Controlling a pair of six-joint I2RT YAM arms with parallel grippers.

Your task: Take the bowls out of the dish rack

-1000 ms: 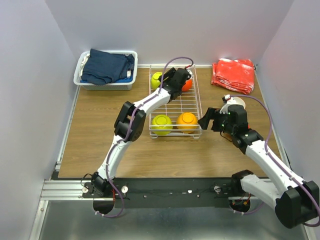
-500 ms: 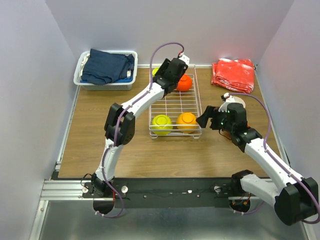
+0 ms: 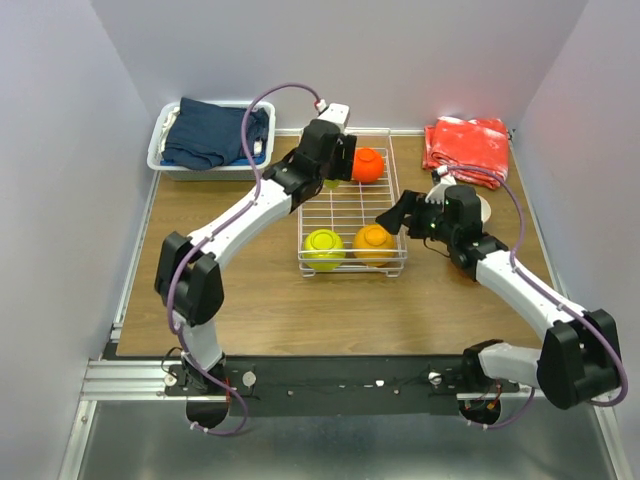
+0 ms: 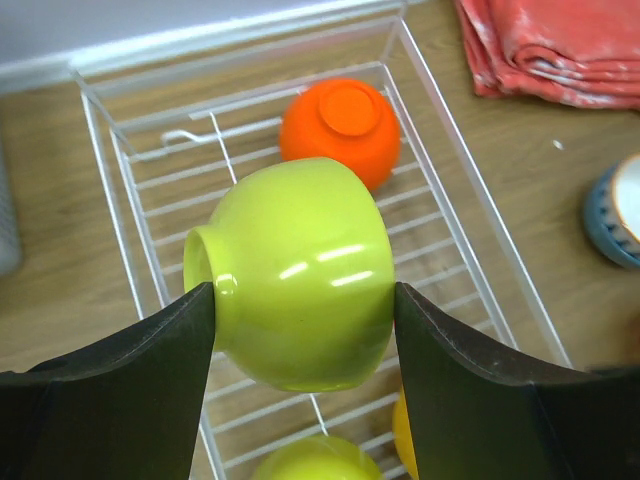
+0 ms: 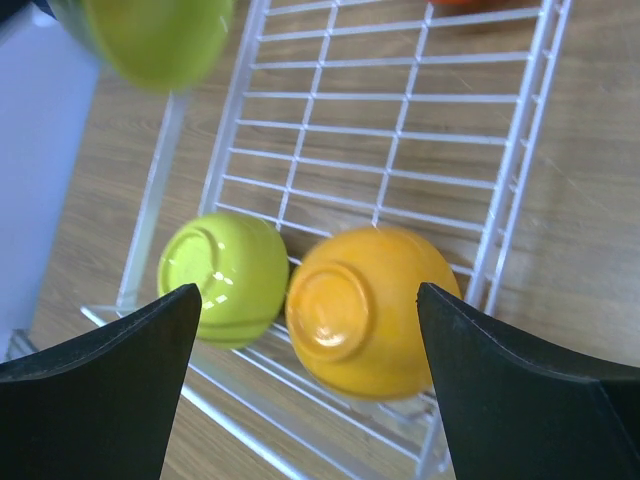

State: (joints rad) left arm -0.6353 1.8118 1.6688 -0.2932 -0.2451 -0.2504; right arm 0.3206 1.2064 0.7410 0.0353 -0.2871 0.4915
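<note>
Lifted since a second ago: left fingers now clamp a glossy yellow-green bowl, tipped on its side with the foot ring leftward, above the far end of the white wire dish rack. Beneath it, a red-orange bowl sits upturned. Over the rack's near end, right fingers spread wide, empty; second yellow-green bowl and orange bowl sit upturned side by side.
</note>
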